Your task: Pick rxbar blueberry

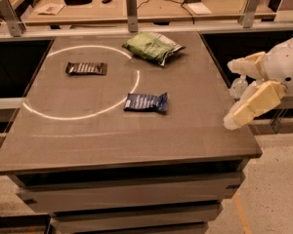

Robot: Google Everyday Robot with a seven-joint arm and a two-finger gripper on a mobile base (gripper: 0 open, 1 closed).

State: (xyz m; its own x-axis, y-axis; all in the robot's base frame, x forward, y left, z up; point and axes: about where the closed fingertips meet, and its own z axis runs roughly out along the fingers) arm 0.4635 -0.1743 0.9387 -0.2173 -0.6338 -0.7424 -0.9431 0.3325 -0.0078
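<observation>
Grey table (195, 130) | rxbar blueberry (146, 102) lying centre | pincer (232, 94) off table edge, spread wide, empty

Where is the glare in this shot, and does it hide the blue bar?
Camera view: warm, dim light; faint sheen across the table near its front; rxbar blueberry unobscured; gripper, open off the table's right edge, looks brightly lit.

rxbar blueberry (146, 102) on table (195, 130), hand (231, 94) off right edge, fingers (254, 104) spread
</observation>
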